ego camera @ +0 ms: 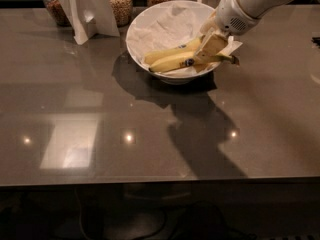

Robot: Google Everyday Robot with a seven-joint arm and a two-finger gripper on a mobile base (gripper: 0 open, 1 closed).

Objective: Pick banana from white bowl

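Gripper: the gripper is low over the right side of the white bowl, lying against the banana; how wide it stands, and whether it has hold, cannot be told.
Banana place: in the front part of the bowl, on crumpled paper.
Banana axis: runs left to right, nearly level; the dark stem tip juts past the bowl's right rim.
Hidden: the gripper covers the banana's stem-side stretch; the arm is cut off at the upper right; a second banana lies partly behind it.
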